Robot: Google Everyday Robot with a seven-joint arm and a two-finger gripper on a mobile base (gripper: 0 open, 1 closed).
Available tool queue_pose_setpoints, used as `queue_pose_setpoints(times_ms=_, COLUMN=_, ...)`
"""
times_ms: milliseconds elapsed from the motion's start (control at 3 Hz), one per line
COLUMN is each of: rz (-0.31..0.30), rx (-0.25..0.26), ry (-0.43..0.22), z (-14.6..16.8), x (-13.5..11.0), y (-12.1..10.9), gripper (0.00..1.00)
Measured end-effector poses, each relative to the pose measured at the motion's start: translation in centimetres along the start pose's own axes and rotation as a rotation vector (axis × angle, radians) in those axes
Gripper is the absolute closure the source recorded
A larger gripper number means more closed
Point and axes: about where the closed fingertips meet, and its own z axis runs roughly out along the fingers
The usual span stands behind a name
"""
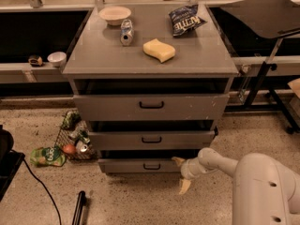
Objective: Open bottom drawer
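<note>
The grey cabinet (117, 62) stands mid-scene on a speckled floor. The white arm (225, 165) reaches in from the near right. The bottom drawer (124, 166), lowest of three, shows a dark gap above its front. The gripper (180, 175) sits at that drawer's right end, fingers spread wide with nothing between them. On top lie a bag (185, 18), sponge (159, 49), bowl (115, 14) and can (126, 32).
</note>
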Motion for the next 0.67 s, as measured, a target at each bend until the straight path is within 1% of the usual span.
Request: queue_pose_setpoints(times_ms=667, rz=-0.027, rx=0.011, ry=0.008, z=2.5, x=0.7, y=-2.0, gripper=0.00)
